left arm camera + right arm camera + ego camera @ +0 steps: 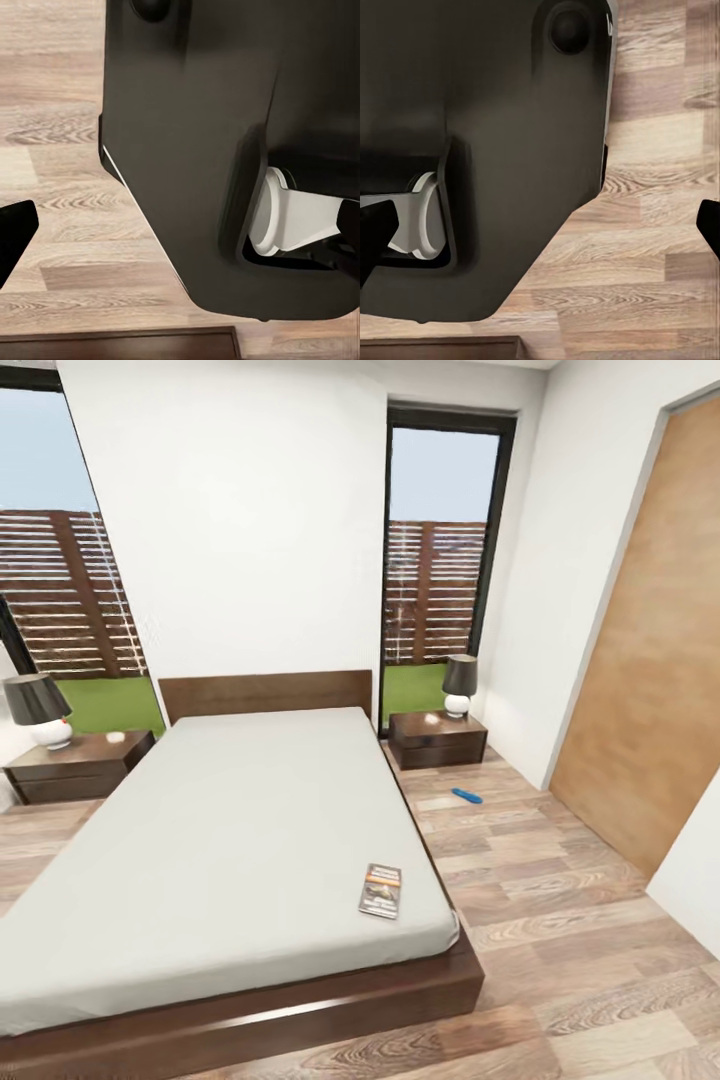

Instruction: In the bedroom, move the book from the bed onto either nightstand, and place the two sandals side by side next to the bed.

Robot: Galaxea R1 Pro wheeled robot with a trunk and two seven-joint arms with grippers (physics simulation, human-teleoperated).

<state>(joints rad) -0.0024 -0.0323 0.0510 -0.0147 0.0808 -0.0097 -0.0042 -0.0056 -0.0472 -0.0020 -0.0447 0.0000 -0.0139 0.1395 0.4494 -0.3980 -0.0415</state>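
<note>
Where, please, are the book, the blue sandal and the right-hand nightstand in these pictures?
book (381, 890), head view, middle of its cover.
blue sandal (466, 796), head view, middle of its sole.
right-hand nightstand (437, 742), head view, its front.

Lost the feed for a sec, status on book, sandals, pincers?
Book flat on bed, near foot corner. One blue sandal on floor by right nightstand. Pincer state can't tell; nothing held in sight. Nothing blocks the book.
</note>
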